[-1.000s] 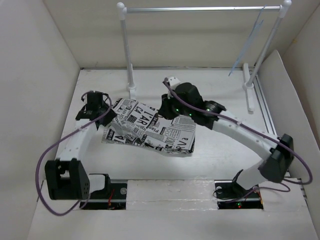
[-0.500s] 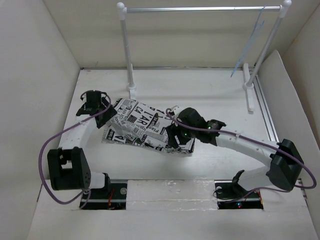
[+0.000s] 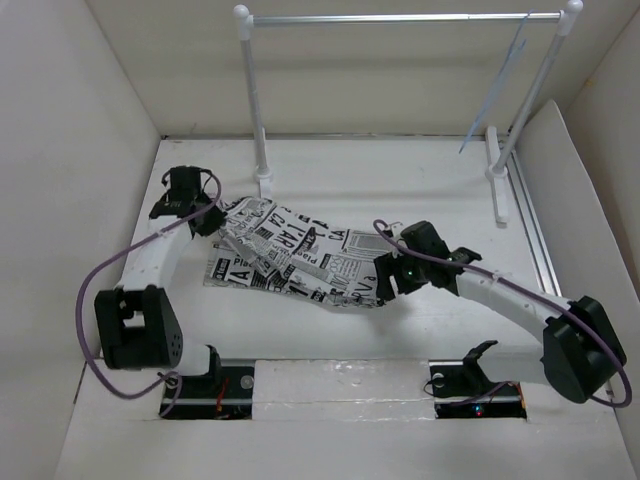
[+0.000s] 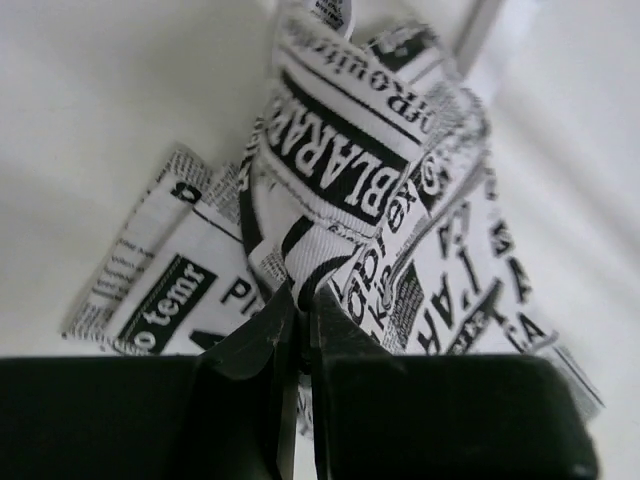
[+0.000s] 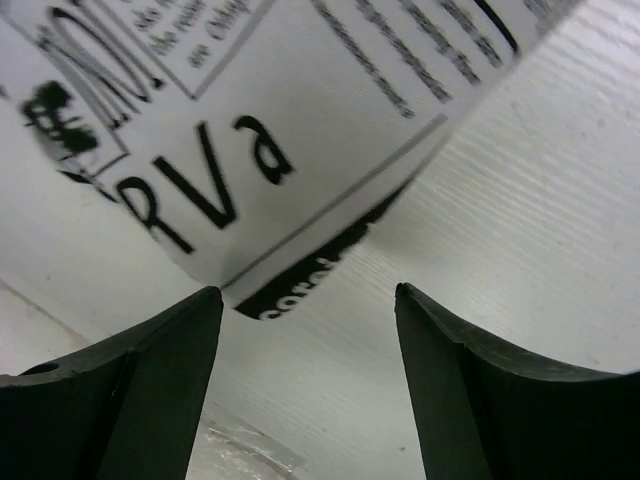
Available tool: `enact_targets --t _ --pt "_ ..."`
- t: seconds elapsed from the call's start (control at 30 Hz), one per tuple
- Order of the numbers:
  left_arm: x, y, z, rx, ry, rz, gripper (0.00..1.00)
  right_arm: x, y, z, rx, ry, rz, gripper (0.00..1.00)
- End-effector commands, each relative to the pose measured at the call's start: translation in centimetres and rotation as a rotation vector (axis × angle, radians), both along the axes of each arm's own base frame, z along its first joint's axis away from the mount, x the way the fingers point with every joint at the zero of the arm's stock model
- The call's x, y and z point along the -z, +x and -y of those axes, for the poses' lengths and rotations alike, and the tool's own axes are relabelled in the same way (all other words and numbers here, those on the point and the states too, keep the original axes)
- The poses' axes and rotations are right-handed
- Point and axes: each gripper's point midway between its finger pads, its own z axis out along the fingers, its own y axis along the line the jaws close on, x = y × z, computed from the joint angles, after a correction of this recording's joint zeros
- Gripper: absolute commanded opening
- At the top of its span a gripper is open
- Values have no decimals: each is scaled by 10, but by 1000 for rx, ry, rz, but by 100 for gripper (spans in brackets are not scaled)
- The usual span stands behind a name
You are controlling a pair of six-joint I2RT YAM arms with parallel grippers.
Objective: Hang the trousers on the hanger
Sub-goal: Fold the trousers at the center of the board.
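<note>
Right now we see the trousers [image 3: 295, 262] lying crumpled on the white desk [image 3: 420, 185], left of the middle, between our two arms. Our left end effector [image 4: 300, 310] is clamped on a raised fold at the left end of the fabric. In the left wrist view the printed cloth rises from between its two dark fingers, with almost no gap between them. Our right end effector [image 5: 308, 300] sits low over the desk at the right, near edge of the garment, its fingers spread wide. A printed corner of the cloth lies just ahead of that gap, and nothing is pinched in it. The hanger [image 3: 494, 88] hangs slanted from the right end of the silver rail [image 3: 400, 18] at the far side, just beside the right post [image 3: 537, 85] and well apart from the trousers.
</note>
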Motion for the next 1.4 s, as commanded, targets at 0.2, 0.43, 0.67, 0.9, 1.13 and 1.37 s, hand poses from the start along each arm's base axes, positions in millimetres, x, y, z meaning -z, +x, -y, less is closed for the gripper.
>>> enact_targets --t 0.2,0.43,0.67,0.9,1.13,1.37 --pt "-53 -90 -18 -299 -66 192 0 14 20 17 14 62 -5 61" --pt "52 -153 -6 -531 -240 11 0 -2 18 8 -60 130 2 74" --pt "19 -151 -30 -629 -143 48 49 -54 18 -12 -125 191 87 63" --pt "-85 -112 -41 -457 -6 280 55 -70 35 -44 -183 229 144 0" --pt "19 -99 51 -134 -335 90 40 -17 68 -46 -117 217 74 0" --pt "100 -134 22 -336 -274 -160 36 42 50 -8 -20 170 -36 0"
